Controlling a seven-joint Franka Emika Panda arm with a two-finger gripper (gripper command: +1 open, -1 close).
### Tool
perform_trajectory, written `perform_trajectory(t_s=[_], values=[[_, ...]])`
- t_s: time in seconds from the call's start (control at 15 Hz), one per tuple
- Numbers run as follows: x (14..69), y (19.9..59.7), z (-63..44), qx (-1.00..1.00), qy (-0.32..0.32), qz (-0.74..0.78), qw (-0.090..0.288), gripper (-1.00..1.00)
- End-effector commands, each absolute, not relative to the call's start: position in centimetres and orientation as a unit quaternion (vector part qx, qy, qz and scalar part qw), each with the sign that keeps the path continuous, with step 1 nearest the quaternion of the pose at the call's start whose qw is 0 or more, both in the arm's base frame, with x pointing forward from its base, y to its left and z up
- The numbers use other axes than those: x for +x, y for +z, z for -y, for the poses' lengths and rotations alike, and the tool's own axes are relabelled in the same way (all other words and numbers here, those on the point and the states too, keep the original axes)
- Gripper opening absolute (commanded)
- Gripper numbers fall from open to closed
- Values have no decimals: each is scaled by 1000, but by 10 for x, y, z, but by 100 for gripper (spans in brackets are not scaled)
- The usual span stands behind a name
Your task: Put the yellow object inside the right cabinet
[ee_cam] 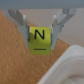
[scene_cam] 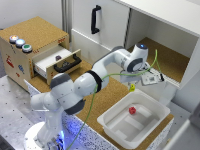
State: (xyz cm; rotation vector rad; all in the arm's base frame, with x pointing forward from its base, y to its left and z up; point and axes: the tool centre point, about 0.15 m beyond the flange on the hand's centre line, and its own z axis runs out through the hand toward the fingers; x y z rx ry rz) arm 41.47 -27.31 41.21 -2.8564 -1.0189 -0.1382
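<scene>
The yellow object [ee_cam: 40, 41] is a small bright-yellow cube with a black N on its face. In the wrist view it is pinched between the two fingers [ee_cam: 22, 26] of my gripper [ee_cam: 40, 35]. In the exterior view, my gripper [scene_cam: 132, 85] holds the yellow object [scene_cam: 132, 88] above the cork counter, just beyond the far rim of a white bin. The right cabinet [scene_cam: 167, 60] stands open behind and to the exterior view's right of the gripper, with white walls and a cork-brown floor.
A white bin [scene_cam: 115, 127] with a small red piece [scene_cam: 132, 110] inside sits on the counter near the gripper; its rim [ee_cam: 70, 62] shows in the wrist view. A cork drawer box [scene_cam: 30, 37] with its drawer pulled out stands at the exterior view's left. A white door with a black handle [scene_cam: 95, 19] is behind.
</scene>
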Motion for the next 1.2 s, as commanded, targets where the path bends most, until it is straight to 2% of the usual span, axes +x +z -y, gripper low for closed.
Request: perform_trajectory(t_s=[0.0,0.07,0.13,0.2,0.4,0.47,0.6,0.73,0.87,1.0,1.13], values=[[365,462,257,-962,-162,209,64,-100],[364,471,254,-963,-166,196,74,-100],[363,478,251,-968,-157,189,60,-100],[363,484,249,-972,-142,172,66,-100],[371,513,243,-984,-105,140,31,-100],[376,522,241,-987,-77,140,-2,-100],[388,533,235,-989,-64,130,-13,-100],[410,543,225,-987,-82,135,-21,-100],[435,543,220,-985,-99,138,13,-100],[459,537,223,-981,-110,155,30,-100],[487,519,232,-981,-103,164,12,-100]])
